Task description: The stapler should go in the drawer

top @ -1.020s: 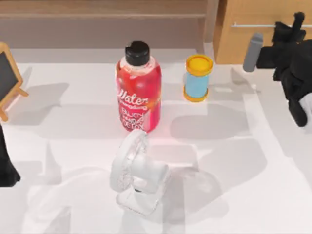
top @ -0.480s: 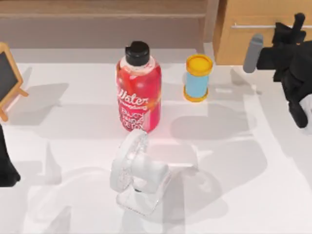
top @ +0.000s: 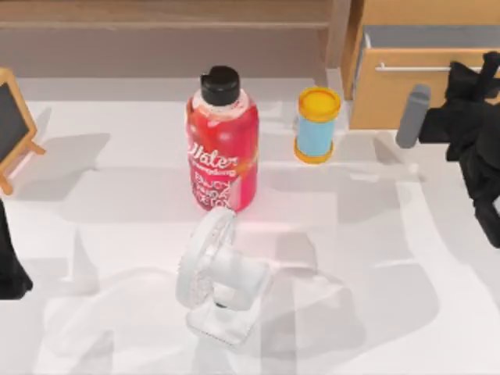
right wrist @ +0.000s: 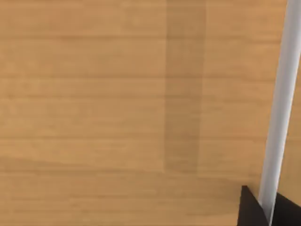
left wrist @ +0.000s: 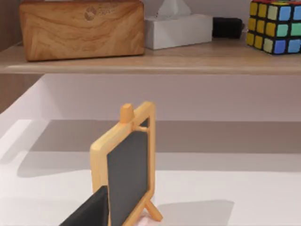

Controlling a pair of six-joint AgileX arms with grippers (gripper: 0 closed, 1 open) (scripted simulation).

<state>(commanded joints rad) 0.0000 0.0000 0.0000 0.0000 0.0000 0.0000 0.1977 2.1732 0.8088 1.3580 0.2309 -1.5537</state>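
Drawer (top: pixel 398 98): at the table's far right corner, slid partly out; tan wood front facing the table, strip of grey interior visible behind it.
Handle (top: pixel 414 68): thin silver bar running across the drawer front; seen up close in the right wrist view (right wrist: pixel 277 108) against the wood grain.
Right gripper (top: pixel 478 74): at the right end of the handle, against the drawer front; dark fingertips (right wrist: pixel 251 209) on either side of the bar, clenched around it.
Left gripper (top: pixel 9 273): parked at the table's left edge, near the small chalkboard; finger state impossible to tell.
Stapler: not identifiable among the objects on the table.
Grey cylinder (top: pixel 412 116): just in front of the drawer, beside the right arm.
Bottle (top: pixel 222 144): red, black cap, upright at table centre.
Jar (top: pixel 317 125): blue with yellow lid, right of the bottle.
Fan (top: pixel 217 273): white, near the table's front, below the bottle.
Chalkboard (left wrist: pixel 128 169): wooden easel frame, standing at the left edge.
Shelf (left wrist: pixel 150 59): long wooden board behind, carrying a wooden box, tissue box and colour cube.
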